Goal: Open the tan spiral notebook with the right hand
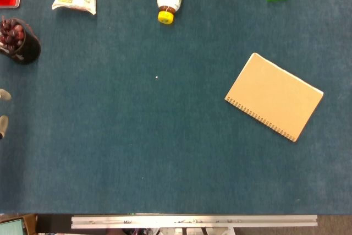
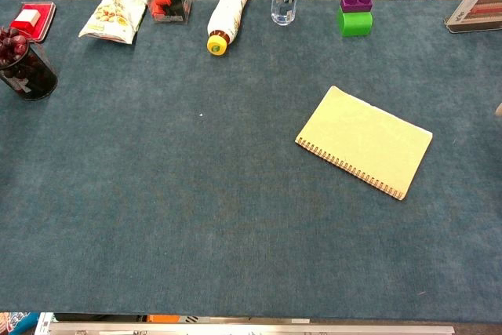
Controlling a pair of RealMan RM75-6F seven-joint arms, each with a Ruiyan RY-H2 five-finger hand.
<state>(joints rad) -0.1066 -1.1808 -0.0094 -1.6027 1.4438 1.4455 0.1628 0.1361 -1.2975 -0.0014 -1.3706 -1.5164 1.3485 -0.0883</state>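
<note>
1. Table (image 1: pixel 137 152): blue cloth.
2. Tan spiral notebook (image 1: pixel 274 96) lies closed, flat, right of centre, spiral edge toward me.
3. Left hand (image 1: pixel 3 114): only fingertips at the frame edge, can't tell its state.
4. Right hand barely in sight at the right frame edge; I'm at approach, next I reach for the cover's far edge.

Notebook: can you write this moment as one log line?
tan spiral notebook closed, flat on table | spiral on near edge | right hand barely seen | opening not started

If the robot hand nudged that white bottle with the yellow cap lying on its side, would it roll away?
Probably. The white bottle with the yellow cap lies on its round side, so a sideways push would likely roll it. The blue cloth-like table cover may slow it. Whether it is full is unclear.
</note>
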